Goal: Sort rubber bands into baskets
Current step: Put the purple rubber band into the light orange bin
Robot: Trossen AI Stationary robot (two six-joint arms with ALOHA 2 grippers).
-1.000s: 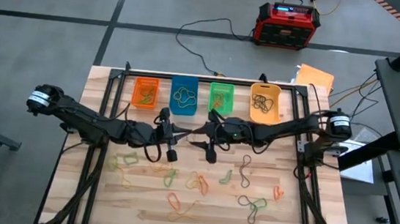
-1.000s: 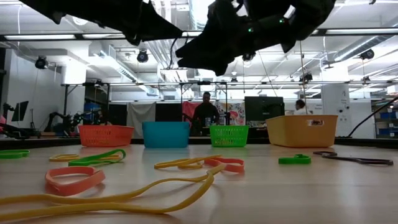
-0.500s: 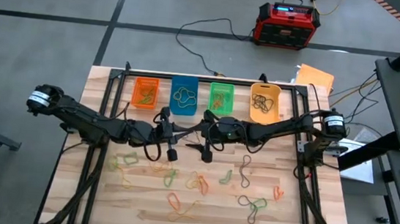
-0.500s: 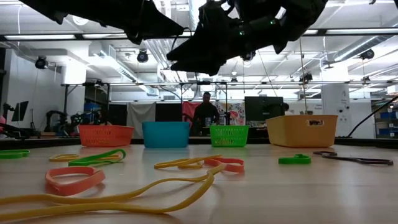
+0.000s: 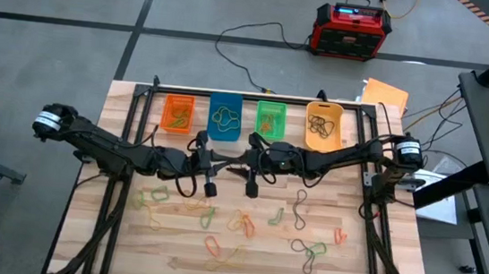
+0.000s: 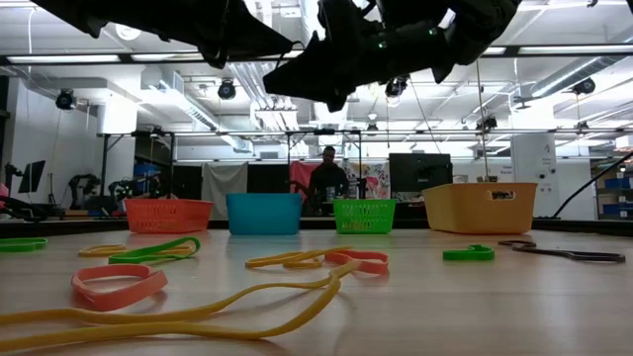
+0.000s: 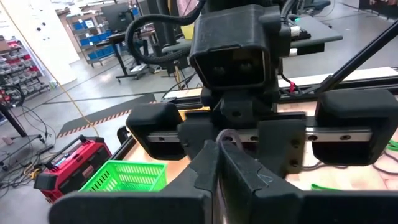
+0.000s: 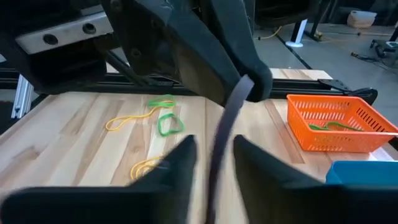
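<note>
I can read no text, label, brand or number anywhere around me. The red-and-black box (image 5: 352,30) on the floor has a small lit display, too tiny for me to make out.

overhead looking down, table-level, two wrist close-ups

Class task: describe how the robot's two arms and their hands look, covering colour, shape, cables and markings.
Both arms are dark and slim. Each has a silver-white ring near its shoulder end. Black cables loop by the left hand and the right hand. Each hand has two dark, tapered fingers.
</note>
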